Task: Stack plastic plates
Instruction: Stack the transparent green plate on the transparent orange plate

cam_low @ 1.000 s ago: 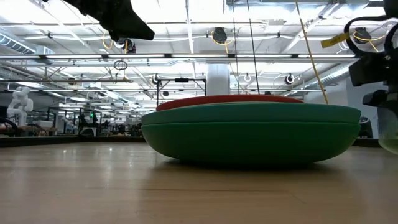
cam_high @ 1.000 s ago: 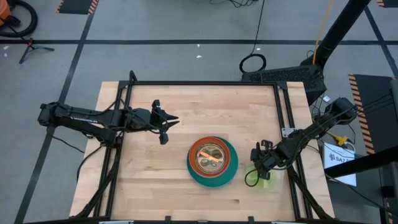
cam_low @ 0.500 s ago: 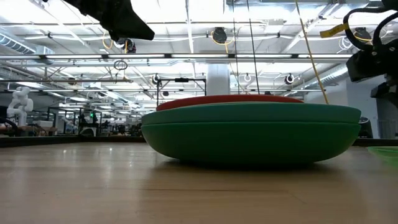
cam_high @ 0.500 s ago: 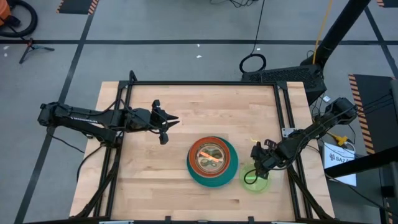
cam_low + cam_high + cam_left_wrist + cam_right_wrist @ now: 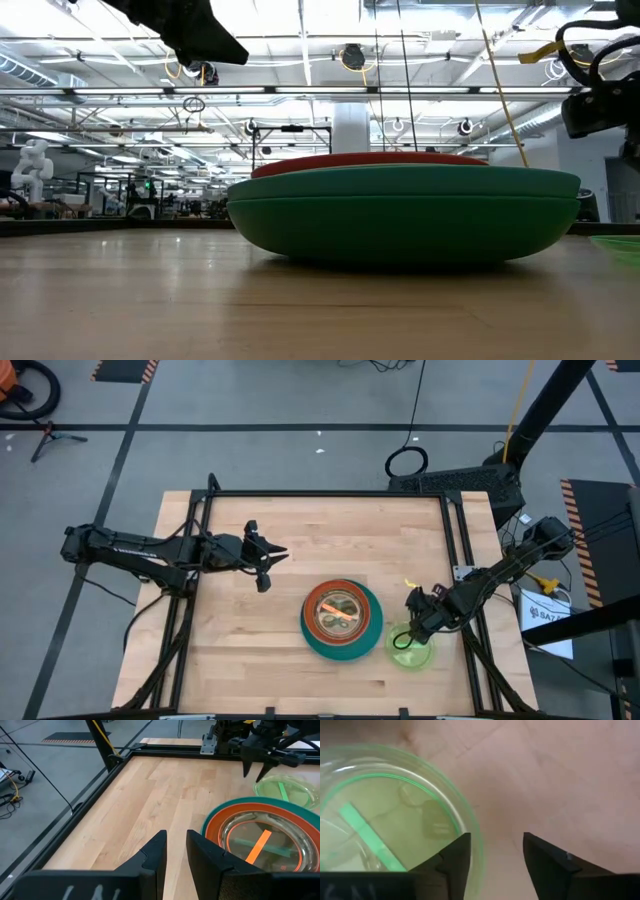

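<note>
Overhead, a wooden counter (image 5: 300, 540) framed in black rails carries a stack of plastic plates (image 5: 342, 620) right of its centre: a large teal plate (image 5: 372, 641) at the bottom, a red-orange plate (image 5: 341, 589) within it, and a small translucent plate (image 5: 341, 610) bearing an orange strip on top. From counter height, the stack shows as two green-toned rims (image 5: 400, 205), one upon the other, with the red-orange rim (image 5: 370, 159) just above them. A small lime plate (image 5: 410, 651) lies flat on the counter just beside the stack's right edge, apart from it; a green strip crosses its translucent base (image 5: 385, 835). The right pincer (image 5: 411, 628) hangs directly over this lime plate, its fingers (image 5: 547, 860) spread apart and holding nothing, one finger above the plate's rim and the other above bare wood. The left pincer (image 5: 262, 557) hangs over the counter's left half, well apart from the stack, its two fingers (image 5: 152, 855) parted by a narrow gap with nothing between them. In the left wrist view, the stack (image 5: 260, 840) and the lime plate (image 5: 285, 790) lie ahead, with the right pincer (image 5: 257, 767) above the latter.
</note>
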`<state>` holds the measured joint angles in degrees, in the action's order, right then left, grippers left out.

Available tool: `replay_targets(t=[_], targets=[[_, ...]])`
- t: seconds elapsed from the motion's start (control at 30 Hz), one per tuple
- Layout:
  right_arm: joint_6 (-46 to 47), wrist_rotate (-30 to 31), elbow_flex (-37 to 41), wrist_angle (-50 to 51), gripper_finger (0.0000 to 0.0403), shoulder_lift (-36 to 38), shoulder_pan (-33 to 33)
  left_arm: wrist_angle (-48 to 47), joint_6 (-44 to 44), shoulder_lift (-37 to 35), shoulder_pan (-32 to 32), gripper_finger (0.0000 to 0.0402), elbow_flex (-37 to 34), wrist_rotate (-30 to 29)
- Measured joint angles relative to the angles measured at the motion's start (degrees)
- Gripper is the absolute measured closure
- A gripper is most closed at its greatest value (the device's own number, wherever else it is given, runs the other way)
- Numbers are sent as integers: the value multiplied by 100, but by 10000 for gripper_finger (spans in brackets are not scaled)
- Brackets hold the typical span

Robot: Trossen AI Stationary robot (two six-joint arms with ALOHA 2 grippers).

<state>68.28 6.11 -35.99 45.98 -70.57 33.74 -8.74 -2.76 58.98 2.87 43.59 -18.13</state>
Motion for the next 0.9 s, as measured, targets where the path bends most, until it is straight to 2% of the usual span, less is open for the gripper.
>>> replay_targets(t=[0.23,0.4,0.9], targets=[[52,13,27,-292,233,-5,0,0,70,0,-1,321,0,-1],[307,273,58,-322,235,-15,0,-2,72,0,0,321,0,-1],[-26,114,316,-896,239,-17,0,-2,107,0,-1,321,0,-1]])
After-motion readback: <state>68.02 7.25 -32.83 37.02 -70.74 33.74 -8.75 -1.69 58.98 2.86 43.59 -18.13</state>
